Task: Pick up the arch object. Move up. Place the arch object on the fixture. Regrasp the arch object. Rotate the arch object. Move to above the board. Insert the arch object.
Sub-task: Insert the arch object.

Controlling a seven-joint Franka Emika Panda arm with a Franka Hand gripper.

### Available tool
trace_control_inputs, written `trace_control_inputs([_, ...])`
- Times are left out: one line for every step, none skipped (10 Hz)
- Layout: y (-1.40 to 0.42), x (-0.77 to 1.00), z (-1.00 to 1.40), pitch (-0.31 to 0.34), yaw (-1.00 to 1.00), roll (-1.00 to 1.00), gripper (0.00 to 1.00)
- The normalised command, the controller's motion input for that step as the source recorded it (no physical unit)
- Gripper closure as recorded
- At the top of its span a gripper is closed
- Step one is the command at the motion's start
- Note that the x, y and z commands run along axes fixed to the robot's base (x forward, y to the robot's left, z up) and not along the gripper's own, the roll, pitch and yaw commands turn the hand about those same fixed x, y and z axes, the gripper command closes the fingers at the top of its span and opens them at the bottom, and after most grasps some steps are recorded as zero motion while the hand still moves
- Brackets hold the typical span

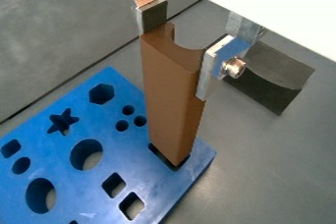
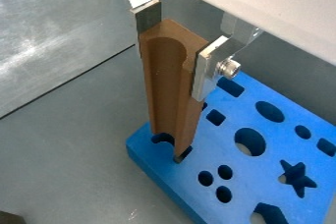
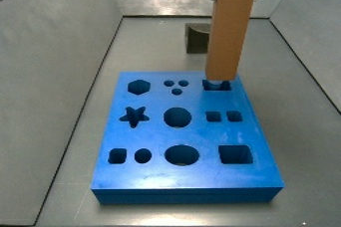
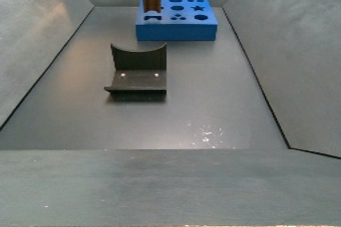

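Wrist views showed the gripper (image 1: 184, 33) directly above a corner of the blue board (image 1: 53, 154), its silver fingers (image 1: 218, 63) pinching the upper end of the orange-brown arch block (image 1: 174, 95), which stood upright with its lower end just above a dark cut-out at the board's edge. In a wrist view the foot of the block (image 2: 168, 140) hung just over the mouth of the arch-shaped hole, with a thin dark gap visible beside it.

A side view placed the tall block (image 3: 228, 27) at the far right corner of the board (image 3: 186, 166), well apart from the dark fixture (image 3: 197, 37) behind it. From the opposite side, the fixture (image 4: 136, 72) lay bare in the middle of the floor, the board (image 4: 180, 22) beyond it.

The insertion looked nearly begun, and the risk lay in the fit. A slight tilt or sideways offset could have jammed the block against the hole's rim; pressing on then might have slid the block upward in the pads or shoved the board across the floor. Letting go early would probably have left the tall piece to topple off the board's edge.
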Motion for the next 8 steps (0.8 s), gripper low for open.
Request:
trace_control_inputs([0.04,0.22,-0.11,0.0,0.03,-0.01,1.0])
trace_control_inputs([0.03,0.19,-0.14,0.0,0.04,0.0,1.0])
trace_control_inputs([0.0,0.11,-0.18,0.0,0.05,0.0,1.0])
trace_control_inputs([0.0,0.03,-0.21,0.0,0.07,0.0,1.0])
trace_control_inputs([0.0,0.0,-0.22,0.0,0.08,0.0,1.0])
trace_control_inputs([0.0,-0.1,-0.21,0.0,0.06,0.0,1.0])
trace_control_inputs([0.0,-0.07,-0.22,0.0,0.05,0.0,1.0])
trace_control_inputs([0.0,-0.08,-0.23,0.0,0.05,0.0,1.0])
